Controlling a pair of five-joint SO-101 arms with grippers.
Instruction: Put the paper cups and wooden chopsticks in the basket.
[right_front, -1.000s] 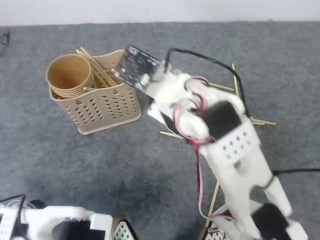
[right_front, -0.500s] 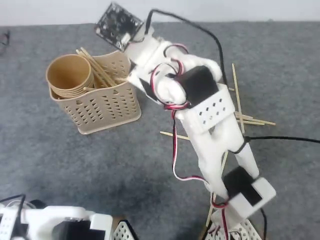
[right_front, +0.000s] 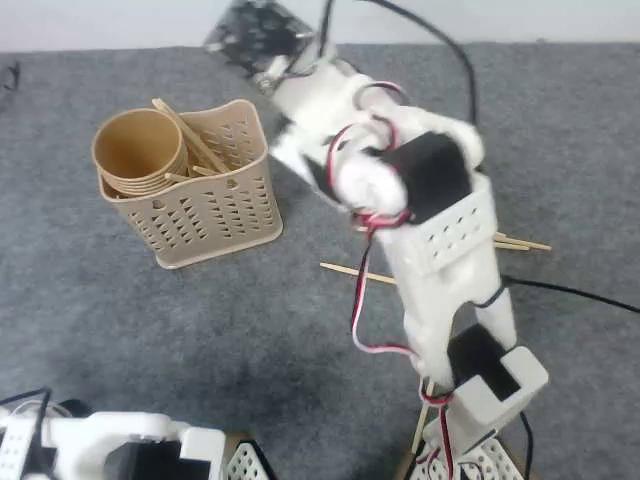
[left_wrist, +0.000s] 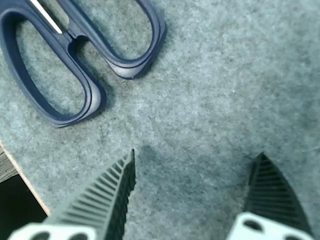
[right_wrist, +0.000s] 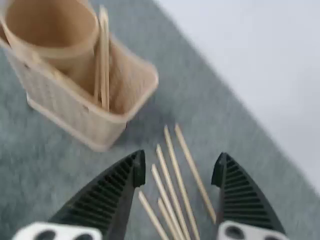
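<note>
Beige basket (right_front: 215, 215) stands upright on the grey tabletop (right_front: 150, 330); stack of paper cups (right_front: 138, 150) sits in its one end, nested, rims up; a few wooden chopsticks (right_front: 190, 135) lean inside the basket just beside the cups, tips poking above the rim; same seen from the right wrist view, basket (right_wrist: 70, 115), paper cups (right_wrist: 50, 25), wooden chopsticks (right_wrist: 103, 55). Loose chopsticks (right_front: 345, 270) lie flat on the tabletop, apart from the basket, partly hidden under the right arm (right_front: 430, 230); more ends stick out past the arm's far side, one lies near its base. Right arm stretches over the tabletop beside the basket; right gripper (right_wrist: 179, 160) spread wide, nothing between the jaws, hanging above the loose chopsticks (right_wrist: 170, 150), which lie roughly parallel in a small bunch near the basket, not touching it. Left gripper (left_wrist: 196, 157) also spread apart, empty, over bare tabletop; dark blue scissors (left_wrist: 77, 42) lie flat just ahead of it near the tabletop edge, handle loops visible, not touched by the jaws.
</note>
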